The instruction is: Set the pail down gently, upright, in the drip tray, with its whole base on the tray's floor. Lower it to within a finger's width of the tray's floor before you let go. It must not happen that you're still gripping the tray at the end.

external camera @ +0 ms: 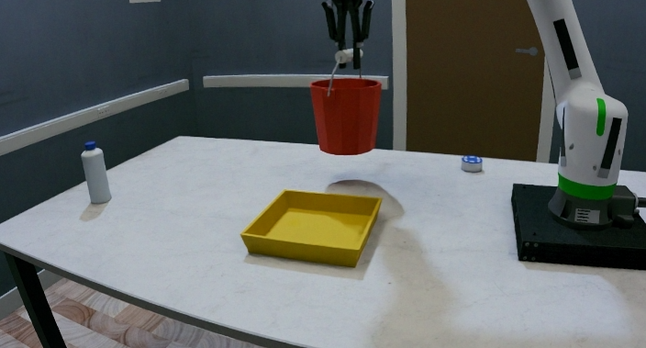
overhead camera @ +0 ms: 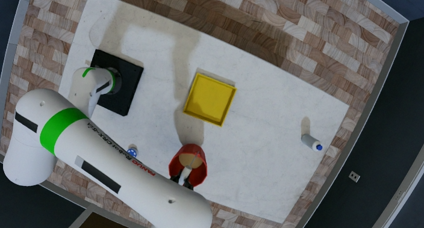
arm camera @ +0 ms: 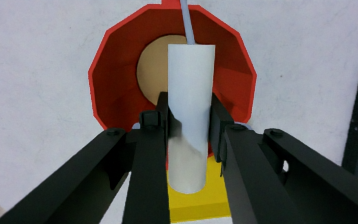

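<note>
A red pail [external camera: 346,115] hangs upright from its wire bail, high above the table. My gripper [external camera: 349,60] is shut on the white grip of the pail's handle [arm camera: 190,117]. The yellow drip tray [external camera: 314,225] lies flat on the white table, lower and nearer the camera than the pail. From above, the pail [overhead camera: 188,168] hangs beside the tray [overhead camera: 209,99], not over it. In the wrist view the pail's open mouth [arm camera: 172,75] is below my fingers, and a strip of the tray [arm camera: 200,200] shows under the handle.
A white bottle with a blue cap [external camera: 95,173] stands near the table's left edge. A small blue and white cap [external camera: 472,163] lies toward the arm's side. The arm's black base plate [external camera: 575,232] is at the right.
</note>
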`<state>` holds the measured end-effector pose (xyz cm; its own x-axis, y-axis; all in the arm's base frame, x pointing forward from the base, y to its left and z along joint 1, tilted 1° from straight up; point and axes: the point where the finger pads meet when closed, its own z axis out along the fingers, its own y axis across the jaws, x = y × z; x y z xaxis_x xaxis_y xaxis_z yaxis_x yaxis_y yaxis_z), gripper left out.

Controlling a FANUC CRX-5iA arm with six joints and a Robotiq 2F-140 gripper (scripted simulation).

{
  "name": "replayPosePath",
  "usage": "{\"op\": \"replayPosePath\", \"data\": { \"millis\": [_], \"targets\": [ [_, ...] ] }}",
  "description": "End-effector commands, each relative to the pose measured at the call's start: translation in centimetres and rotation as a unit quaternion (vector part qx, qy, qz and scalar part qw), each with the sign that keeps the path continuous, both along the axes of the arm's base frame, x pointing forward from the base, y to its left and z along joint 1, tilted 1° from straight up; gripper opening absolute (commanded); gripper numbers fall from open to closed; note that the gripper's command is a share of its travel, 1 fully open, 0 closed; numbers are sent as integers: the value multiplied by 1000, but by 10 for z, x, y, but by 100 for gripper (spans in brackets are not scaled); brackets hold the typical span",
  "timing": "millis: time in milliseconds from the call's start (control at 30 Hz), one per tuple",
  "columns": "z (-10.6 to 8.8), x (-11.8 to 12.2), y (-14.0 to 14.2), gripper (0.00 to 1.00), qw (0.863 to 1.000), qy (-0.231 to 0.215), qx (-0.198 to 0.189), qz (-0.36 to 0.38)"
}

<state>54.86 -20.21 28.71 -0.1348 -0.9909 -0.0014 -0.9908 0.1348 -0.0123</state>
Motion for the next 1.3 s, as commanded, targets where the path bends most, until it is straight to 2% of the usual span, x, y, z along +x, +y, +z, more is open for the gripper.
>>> {"op": "replayPosePath", "data": {
  "millis": [0, 567, 1267],
  "targets": [
    [1, 0, 0, 10, 1000, -1, -1, 0],
    [1, 0, 10, 10, 1000, -1, -1, 0],
    [1, -2, 40, 10, 1000, -1, -1, 0]
  ]
}}
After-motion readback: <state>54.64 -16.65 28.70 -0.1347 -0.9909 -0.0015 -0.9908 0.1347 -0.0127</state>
